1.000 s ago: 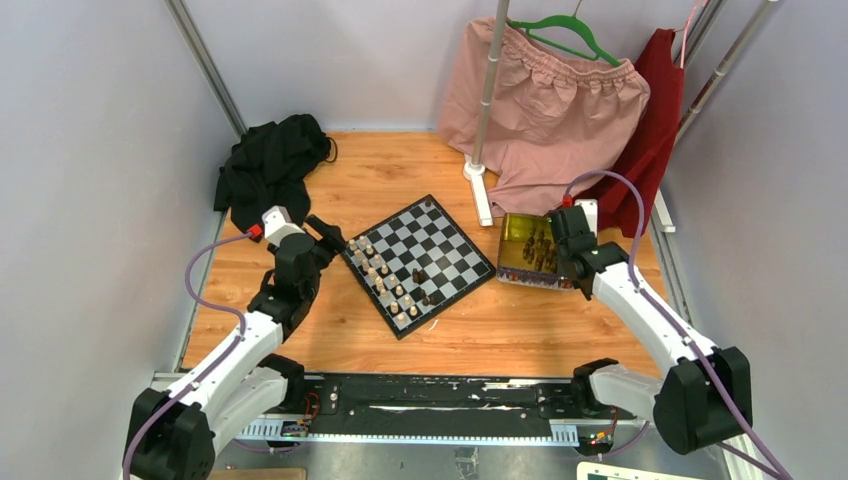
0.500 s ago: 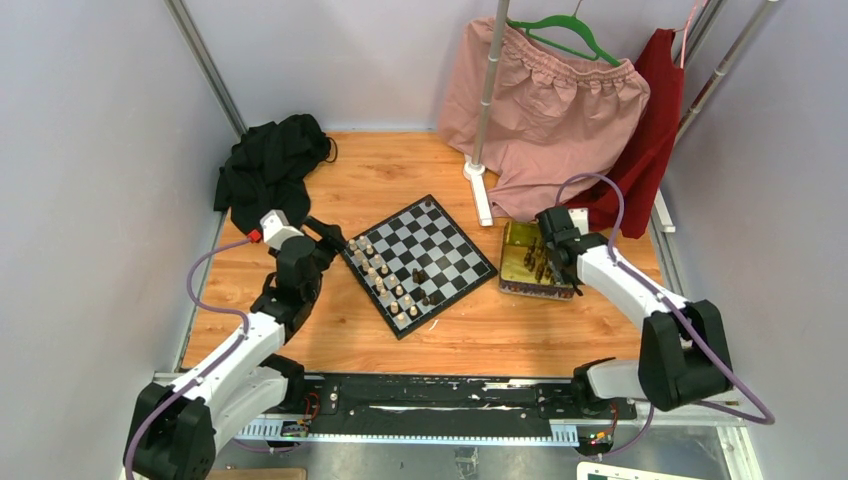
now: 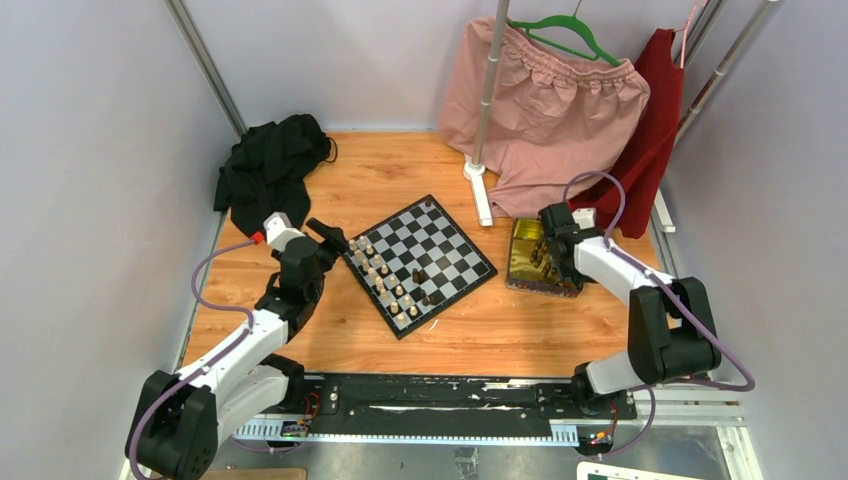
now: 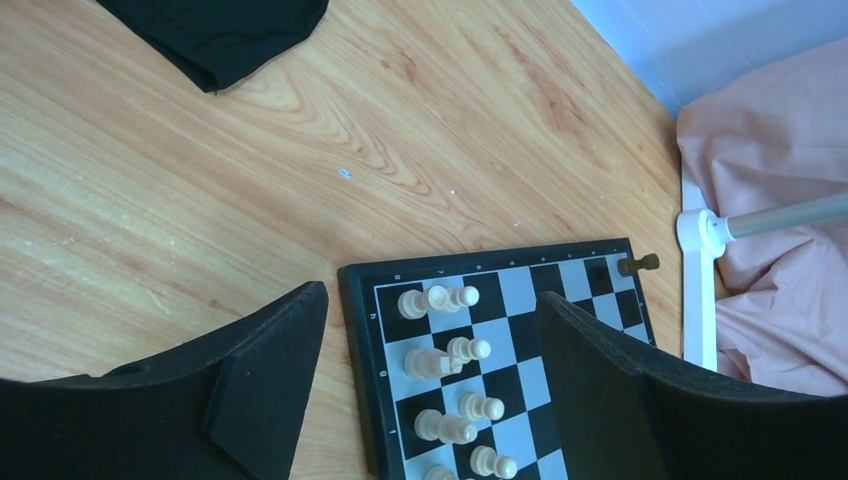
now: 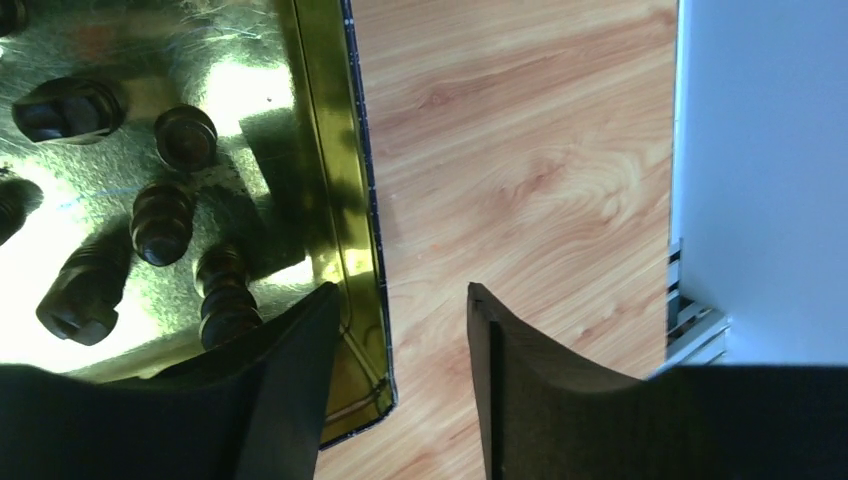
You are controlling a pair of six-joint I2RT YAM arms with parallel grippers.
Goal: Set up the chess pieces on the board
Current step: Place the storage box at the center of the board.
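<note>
Cream-white pieces (image 3: pixel 385 283): upright in two rows along the board's lower-left edge.
Dark brown pieces (image 3: pixel 421 278): a few on squares near the board's lower middle.
Board (image 3: pixel 440 235): centre of the top view, turned corner-up on the bench.
Loose dark pieces (image 5: pixel 160 220): lying on the tin's shiny floor.
Tin (image 3: pixel 514 258): yellow metal, just right of the board.
Left hand (image 4: pixel 428 305): spread wide, hovering at the board's left corner.
Right hand (image 5: pixel 400 295): spread, one finger over the tin's wall, the other over bare wood.
Bench (image 3: pixel 400 170): pale wood.
Black cloth (image 3: pixel 268 165): upper left.
Pink shorts (image 3: pixel 550 110): upper right, on a green hanger (image 3: pixel 565 35).
</note>
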